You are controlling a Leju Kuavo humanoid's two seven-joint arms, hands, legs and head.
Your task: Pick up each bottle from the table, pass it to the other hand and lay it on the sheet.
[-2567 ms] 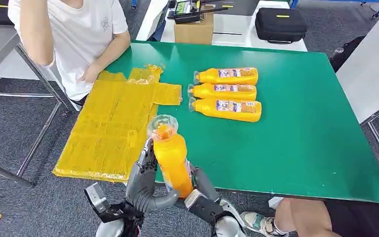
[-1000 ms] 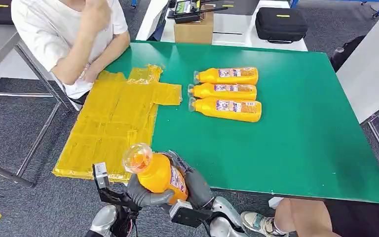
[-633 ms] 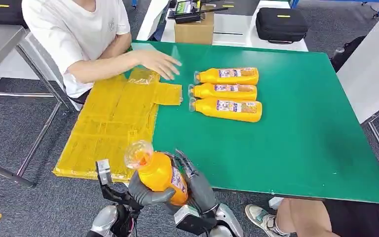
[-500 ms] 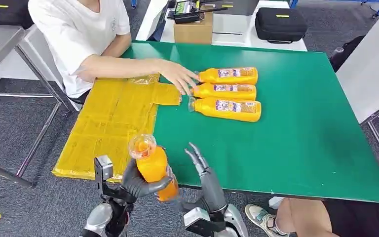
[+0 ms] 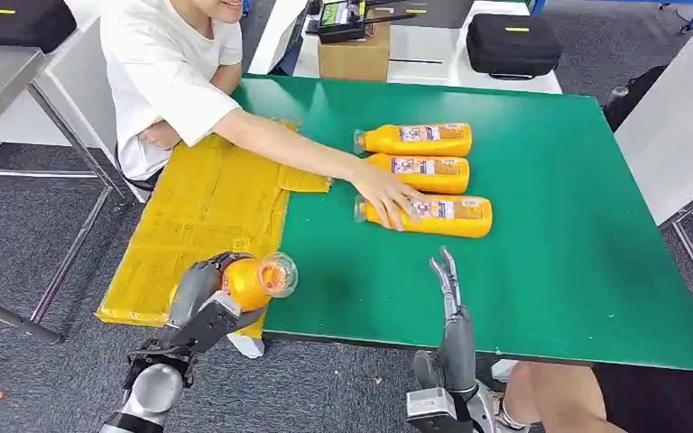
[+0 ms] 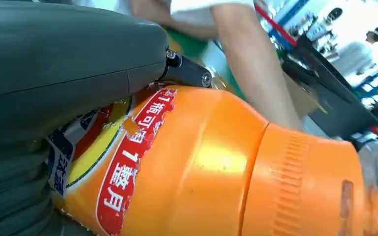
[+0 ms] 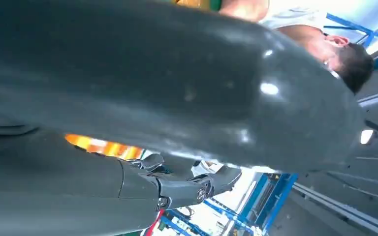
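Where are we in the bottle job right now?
No bottle lies on the yellow sheet yet. The handover looks done: the left hand holds one orange bottle over the sheet's near edge, and the right hand is free. Three bottles remain on the green table; a person's hand rests on the nearest.

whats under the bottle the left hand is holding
The bottle in the left hand hangs over the yellow sheet's near corner; hand and bottle cover the sheet directly beneath.
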